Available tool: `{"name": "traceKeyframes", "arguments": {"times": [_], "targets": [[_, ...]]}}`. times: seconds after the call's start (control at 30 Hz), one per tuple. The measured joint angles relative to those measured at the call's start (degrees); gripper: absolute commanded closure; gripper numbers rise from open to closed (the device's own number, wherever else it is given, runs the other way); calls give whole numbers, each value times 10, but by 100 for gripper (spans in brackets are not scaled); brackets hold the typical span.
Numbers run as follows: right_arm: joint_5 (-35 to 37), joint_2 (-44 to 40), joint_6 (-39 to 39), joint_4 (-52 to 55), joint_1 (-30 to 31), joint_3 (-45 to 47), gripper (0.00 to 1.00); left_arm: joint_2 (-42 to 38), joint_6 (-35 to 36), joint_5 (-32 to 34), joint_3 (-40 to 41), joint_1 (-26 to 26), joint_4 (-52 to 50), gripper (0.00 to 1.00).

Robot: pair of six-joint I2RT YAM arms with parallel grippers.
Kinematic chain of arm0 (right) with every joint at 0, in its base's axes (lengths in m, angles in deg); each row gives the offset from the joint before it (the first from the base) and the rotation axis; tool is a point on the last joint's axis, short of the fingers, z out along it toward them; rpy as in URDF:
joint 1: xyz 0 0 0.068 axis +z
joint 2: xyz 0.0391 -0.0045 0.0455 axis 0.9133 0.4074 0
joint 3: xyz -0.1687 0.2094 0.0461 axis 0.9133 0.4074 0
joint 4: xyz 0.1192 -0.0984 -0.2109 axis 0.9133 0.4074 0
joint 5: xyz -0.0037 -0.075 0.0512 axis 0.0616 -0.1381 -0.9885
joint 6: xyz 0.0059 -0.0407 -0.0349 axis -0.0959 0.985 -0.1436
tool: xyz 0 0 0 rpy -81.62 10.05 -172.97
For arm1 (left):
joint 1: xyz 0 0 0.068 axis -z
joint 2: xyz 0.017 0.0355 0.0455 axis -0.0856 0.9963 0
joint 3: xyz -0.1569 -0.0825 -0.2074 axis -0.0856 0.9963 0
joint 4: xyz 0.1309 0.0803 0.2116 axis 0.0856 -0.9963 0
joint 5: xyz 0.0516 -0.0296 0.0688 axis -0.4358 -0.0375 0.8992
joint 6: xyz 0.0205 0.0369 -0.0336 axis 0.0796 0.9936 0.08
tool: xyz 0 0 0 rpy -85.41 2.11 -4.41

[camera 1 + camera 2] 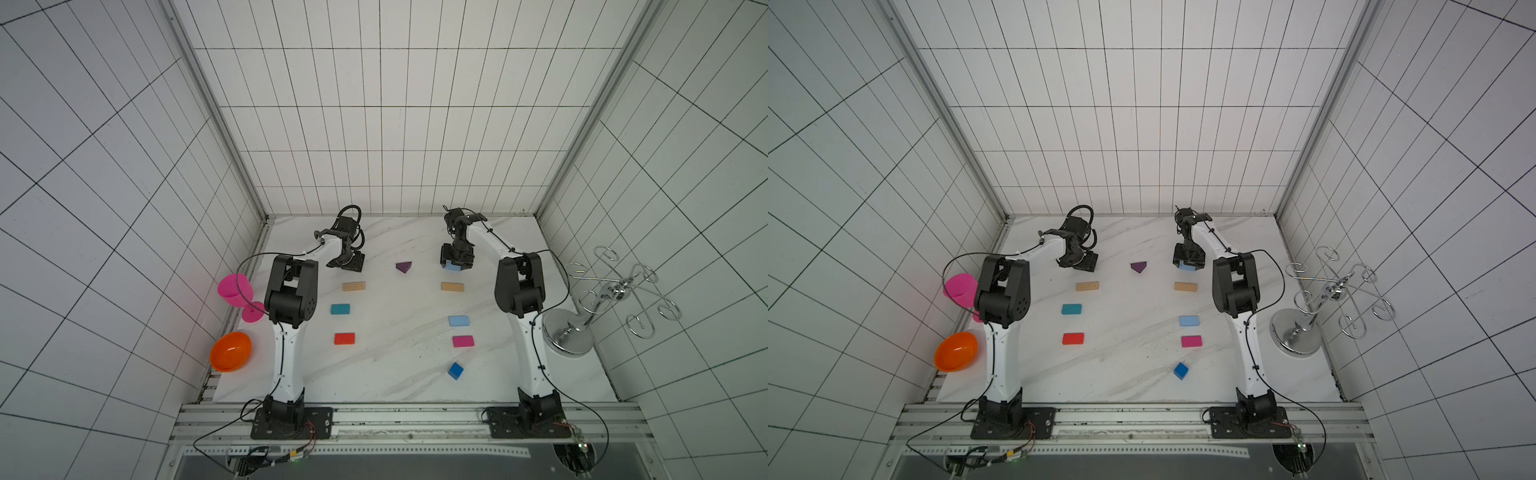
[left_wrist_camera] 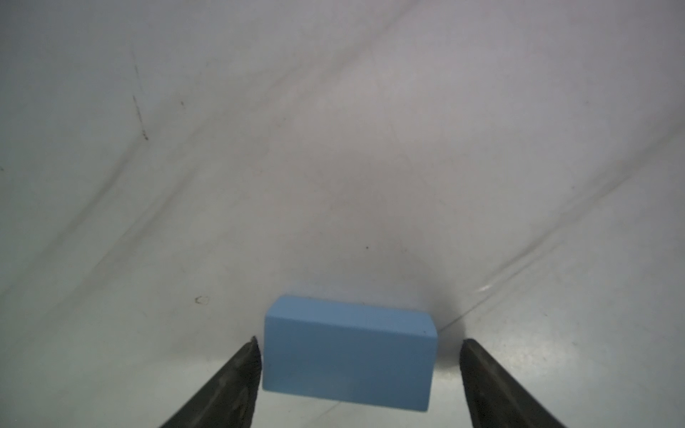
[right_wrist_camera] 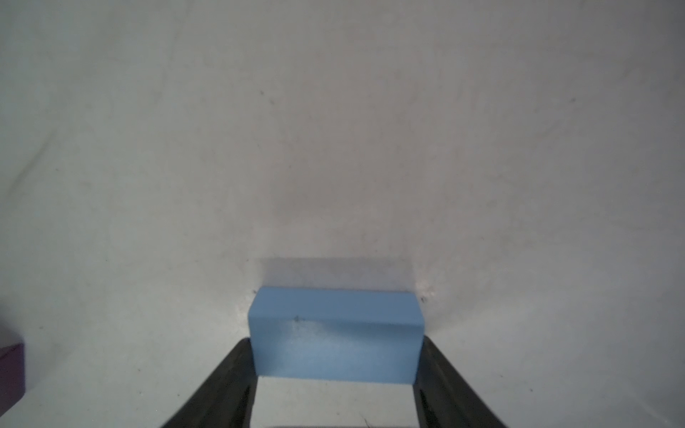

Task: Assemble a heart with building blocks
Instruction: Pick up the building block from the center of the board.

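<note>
Status: early. No heart yet. All ten building blocks lie flat on the bench (image 1: 395,374), apart from one another, nine of them in two loose columns.

Column toward the left edge, far to near:
- left light blue block (image 2: 348,359)
- left tan block (image 1: 354,286)
- teal block (image 1: 340,309)
- red block (image 1: 344,338)

Column toward the right edge, far to near:
- right light blue block (image 1: 452,268)
- right tan block (image 1: 452,286)
- middle light blue block (image 1: 459,320)
- magenta block (image 1: 463,341)
- blue cube (image 1: 456,370), nearest the near edge

The purple triangle (image 1: 403,266) sits alone between the columns toward the far edge, plausibly the notch spot.

My read is that nearly everything is left: pull the columns in, angle the pieces, close the outline and bring the cube to the tip.

Both arms come up from bases at the near edge. Elbows are bent, forearms stretch toward the far edge and lean inward, and wrists pitch down at the bench.

- **Left pincer (image 2: 359,341):** it straddles the left light blue block with its jaws apart. One jaw is almost at the block's end and there is a clear gap at the other, so no grip. The block rests on the bench near the far-left corner region.
- **Right pincer (image 3: 336,339):** clamped on the right light blue block, jaws pressed on both short ends. I can't tell whether the block is lifted or on the surface. It sits just beyond the right tan block.
</note>
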Motion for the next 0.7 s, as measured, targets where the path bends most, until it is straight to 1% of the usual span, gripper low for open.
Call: {"name": "traceKeyframes", "arguments": {"times": [0.1,0.17,0.27,0.33,0.4,0.53,0.7], "targets": [[0,0,0,0,0,1,36,-1,-1,0,2,0,1,19],[0,0,0,0,0,2,41,-2,-2,0,4,0,2,22],[0,-1,-3,-1,0,4,51,-4,-3,0,8,0,2,32],[-1,-1,-4,-1,0,4,55,-5,-2,0,10,0,2,39],[-1,-1,-4,-1,0,4,55,-7,-2,0,13,0,2,43],[-1,-4,-3,-3,0,8,55,-11,-3,1,21,1,10,46],[1,-27,13,-7,2,44,55,-22,-3,4,38,1,16,48]]}}
